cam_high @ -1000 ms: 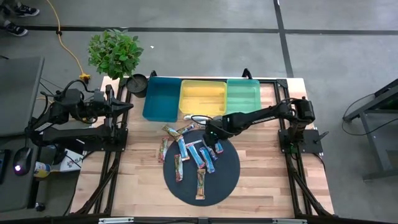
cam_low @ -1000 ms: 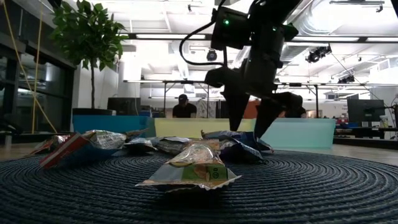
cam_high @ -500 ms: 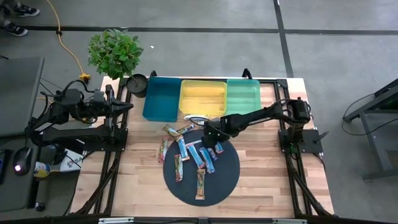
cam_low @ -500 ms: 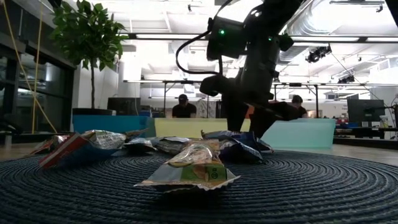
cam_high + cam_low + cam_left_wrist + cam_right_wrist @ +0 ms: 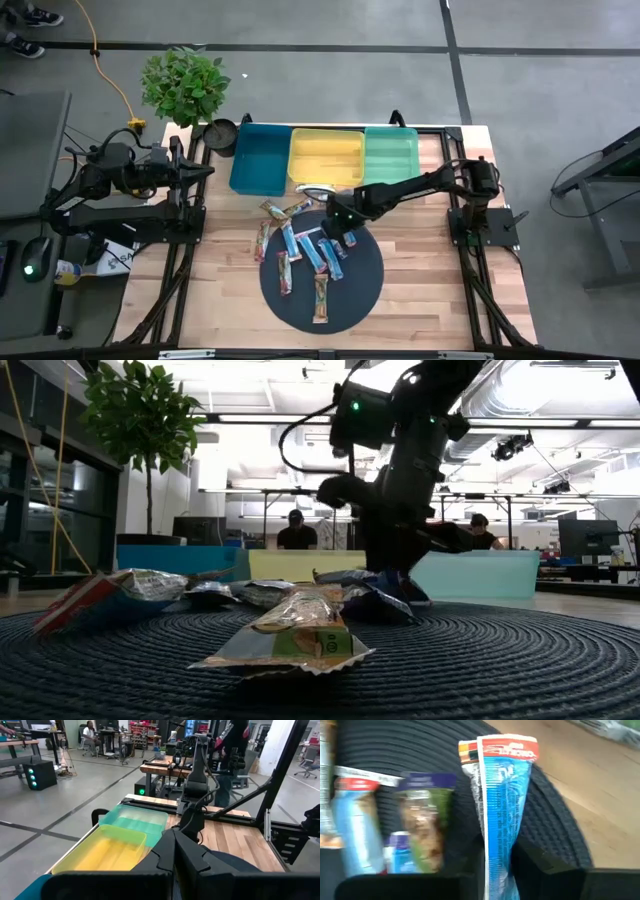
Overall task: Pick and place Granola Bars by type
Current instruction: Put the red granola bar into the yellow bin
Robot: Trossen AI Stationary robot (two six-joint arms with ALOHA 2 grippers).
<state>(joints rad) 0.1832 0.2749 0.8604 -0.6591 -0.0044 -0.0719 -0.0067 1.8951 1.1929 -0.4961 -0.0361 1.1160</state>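
Several granola bars [image 5: 300, 250] in blue, multicolour and silver wrappers lie on a round dark woven mat [image 5: 360, 290] at the table's middle. Two more bars [image 5: 272, 210] lie on the wood just beyond the mat's far left rim. My right gripper [image 5: 338, 230] is down at the mat's far right part, shut on a blue granola bar [image 5: 500, 805]. My left gripper [image 5: 205, 172] stays shut and idle over the table's far left edge, away from the bars. My right gripper pinches the blue bar's two long edges [image 5: 496, 855] between its two fingers, near one end. The fingers [image 5: 392, 565] come from above, slanting down. The bar lies flat in the hold, and its red-printed far end [image 5: 507, 747] points away from the gripper over the mat.
Three bins stand in a row along the far edge: teal [image 5: 258, 158], yellow [image 5: 325, 155] and green [image 5: 390, 152]. A plant [image 5: 185, 85] in a small black pot [image 5: 221, 133] stands at the far left. Bare wood [image 5: 430, 260] lies right of the mat.
My right gripper has come down and a little toward the table's left, and its fingers have shut on the blue bar. The mat and the bars on it have slid slightly toward the left.
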